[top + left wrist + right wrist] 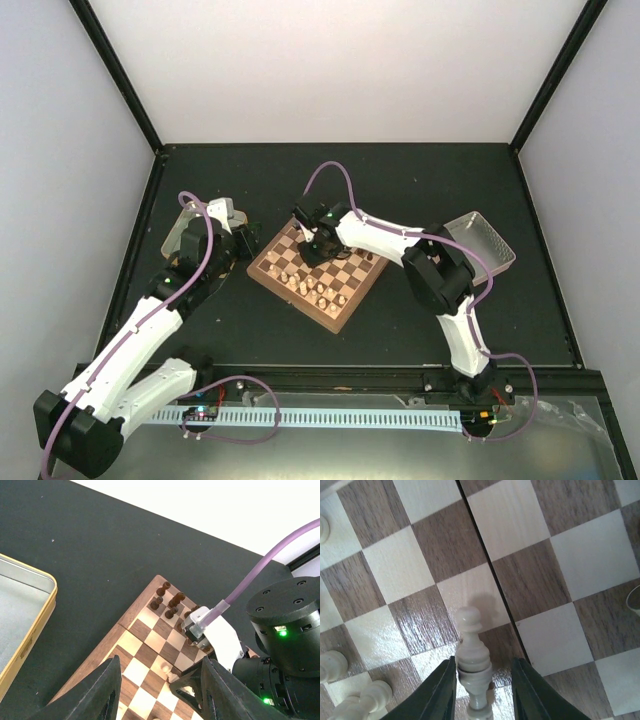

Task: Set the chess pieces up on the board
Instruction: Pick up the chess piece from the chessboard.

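The right gripper (484, 672) stands narrow around a pale piece (470, 640), one finger against its collar and a sliver of gap on the other side (whether it truly clamps, I cannot tell). Beneath lies the board (560, 555), with more pale pieces (332, 665) at the view's left edge. The left gripper (162, 690) hangs part open and empty beside the board. Dark pieces (169, 601) cluster beyond it, and a metal tray (50, 592) sits well apart.

A matte black tabletop (400, 340) fills the centre under even light, with a white back wall (340, 60) at top, pale side walls (50, 200) and black corner posts (115, 70) at upper left and right.
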### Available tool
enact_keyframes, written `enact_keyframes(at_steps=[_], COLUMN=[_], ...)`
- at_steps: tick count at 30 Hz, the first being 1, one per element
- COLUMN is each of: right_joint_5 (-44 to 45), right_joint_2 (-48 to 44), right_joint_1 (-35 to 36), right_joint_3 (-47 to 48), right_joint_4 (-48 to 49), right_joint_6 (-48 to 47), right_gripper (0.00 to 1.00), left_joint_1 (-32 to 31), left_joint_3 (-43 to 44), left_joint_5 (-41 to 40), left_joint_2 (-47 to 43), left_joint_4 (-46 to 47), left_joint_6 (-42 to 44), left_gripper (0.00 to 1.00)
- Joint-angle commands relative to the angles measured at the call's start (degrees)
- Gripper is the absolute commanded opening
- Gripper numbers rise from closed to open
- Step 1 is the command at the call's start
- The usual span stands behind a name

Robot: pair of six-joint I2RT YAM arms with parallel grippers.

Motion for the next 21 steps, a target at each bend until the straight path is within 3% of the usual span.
enact_keyframes(at_steps=[1,6,16,21], right_joint_5=[-0.2,0.7,1.9,2.7], right_joint_2=[-1.5,-2.5,-3.9,-5.8], right_joint_1=[0.1,0.3,0.8,0.8], right_joint_3=[-1.0,-2.8,-6.9,-10.6], right_joint_4=[-2.0,-2.1,0.7,6.0], right_joint_6=[-0.8,-1.0,-2.5,-3.4], right_gripper=[0.33,0.31,0.11,0.07], left_joint_1=[0.4,0.4,0.4,0.4], left_joint_3=[2.1,1.9,0.0,-1.3], left_joint_5=[0.1,0.5,1.6,4.1], left_joint_2=[-0.3,-0.6,-2.6,-3.1], left_joint_4=[-0.7,-1.0,-0.9,-0.3], left_joint_6=[-0.7,-0.9,-1.5,-1.9], left_gripper=[0.46,0.47,0.47,0.48])
